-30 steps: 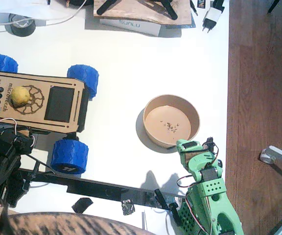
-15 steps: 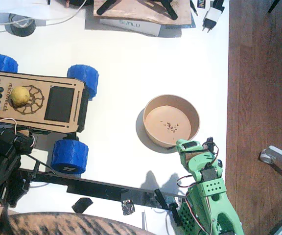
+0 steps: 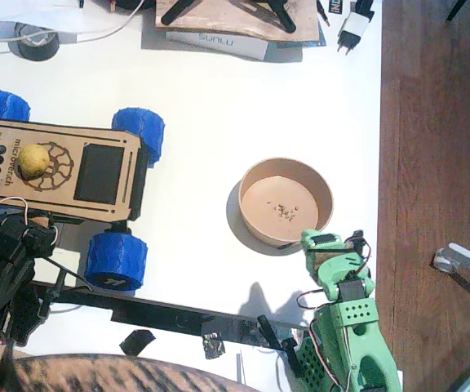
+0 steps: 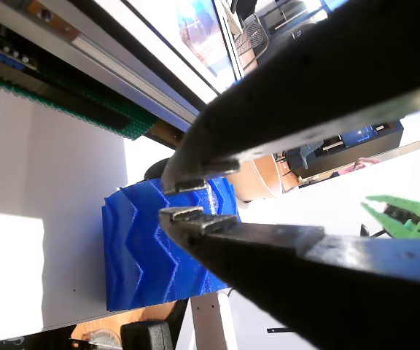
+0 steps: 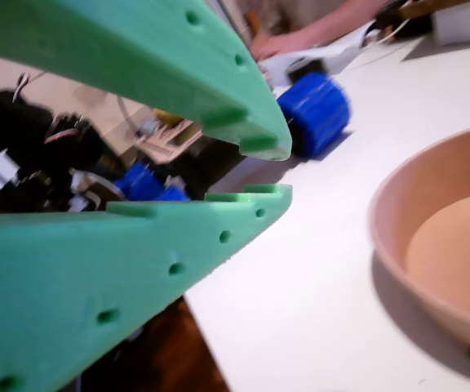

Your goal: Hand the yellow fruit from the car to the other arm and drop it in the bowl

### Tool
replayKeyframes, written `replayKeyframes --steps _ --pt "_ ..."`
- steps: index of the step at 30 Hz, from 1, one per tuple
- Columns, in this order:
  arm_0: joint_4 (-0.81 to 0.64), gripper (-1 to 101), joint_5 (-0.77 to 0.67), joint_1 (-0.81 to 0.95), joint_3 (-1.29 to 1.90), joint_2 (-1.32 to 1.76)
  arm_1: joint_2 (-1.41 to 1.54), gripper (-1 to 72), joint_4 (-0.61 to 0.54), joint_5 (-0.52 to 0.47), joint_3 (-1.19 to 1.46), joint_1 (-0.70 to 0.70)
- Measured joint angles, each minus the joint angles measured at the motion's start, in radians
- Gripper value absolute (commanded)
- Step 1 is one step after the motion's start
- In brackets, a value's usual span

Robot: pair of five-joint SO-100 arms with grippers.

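The yellow fruit (image 3: 32,160) sits on the wooden top of the car (image 3: 96,175), over the gear engraving, with nothing touching it. The black left arm (image 3: 6,269) is folded just below the car. Its gripper (image 4: 184,198) is slightly open and empty, pointing at a blue wheel (image 4: 162,248). The green right arm (image 3: 349,327) stands at the bottom right. Its gripper (image 3: 321,243) rests just below the rim of the tan bowl (image 3: 255,224). In a wrist view these green jaws (image 5: 272,171) are slightly open with nothing between them, with the bowl (image 5: 414,237) to their right.
A black bar (image 3: 178,314) runs along the table's front edge between the arms. Boxes, cables and a tape roll (image 3: 37,41) lie along the far edge. The table ends at right over a wooden floor (image 3: 439,122). A person's arm (image 5: 325,28) shows far off.
The green gripper has shifted slightly to the right beside the bowl. The black arm, car and fruit have not moved.
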Motion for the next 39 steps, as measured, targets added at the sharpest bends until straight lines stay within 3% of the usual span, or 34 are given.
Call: replayKeyframes --steps 20,32,39 --pt "0.009 0 -0.008 0.003 -0.043 0.012 0.000 0.2 0.023 0.000 0.000 -0.012" --pt "0.153 5 -0.008 0.003 -0.630 -0.239 0.000 0.2 0.023 0.000 0.000 -0.012" --pt "0.161 4 -0.008 -0.012 -0.856 -0.423 0.000 0.2 0.023 0.000 0.000 -0.012"
